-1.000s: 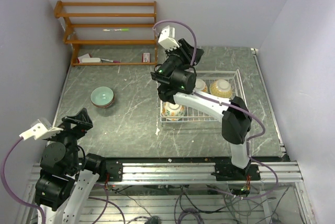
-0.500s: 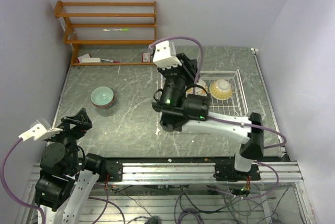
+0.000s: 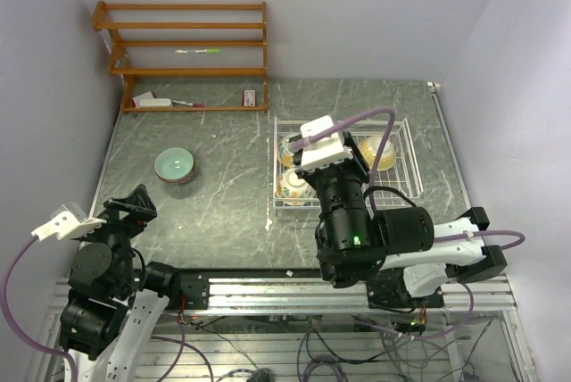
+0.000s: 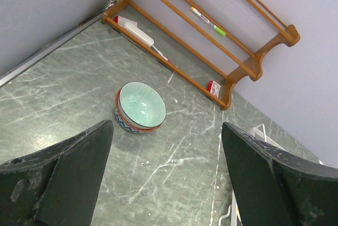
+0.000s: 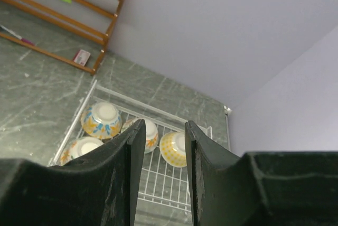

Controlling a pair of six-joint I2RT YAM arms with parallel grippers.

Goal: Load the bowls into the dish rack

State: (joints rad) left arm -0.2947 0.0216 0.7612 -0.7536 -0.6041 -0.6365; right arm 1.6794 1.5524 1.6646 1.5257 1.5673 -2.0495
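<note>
Left gripper (image 4: 167,125), near edge, left side: jaws spread wide with nothing between them, hanging above bare table (image 3: 223,195). I see it pointing toward the far-left corner.

Right gripper (image 5: 165,124), near-centre, raised over the rack's front: fingers (image 5: 124,184) apart by a narrow gap, nothing gripped. Through that gap I look down into the rack.

Left of centre on the table: pale teal bowl (image 4: 141,107), upright, nested in a second bowl (image 4: 127,124) of which I see only a reddish rim and a blue-patterned side. This stack of two stands well apart from the rack.

Dish rack (image 5: 161,181), right of centre: white wire, holding four bowls, all with foot up. Blue-and-orange floral bowl (image 5: 104,120) at the far left; orange-flowered bowl (image 5: 150,132) just beside it, partly hidden by my left finger; yellow bowl (image 5: 174,149) to its right; another orange-patterned bowl (image 5: 84,149) at the near left. Right part of the grid is bare wire.

Far-left corner: wooden shelf (image 3: 187,43) against the wall, with a green-capped marker (image 3: 198,50) on a middle tier and a small red box (image 3: 251,96) on the lowest.
</note>
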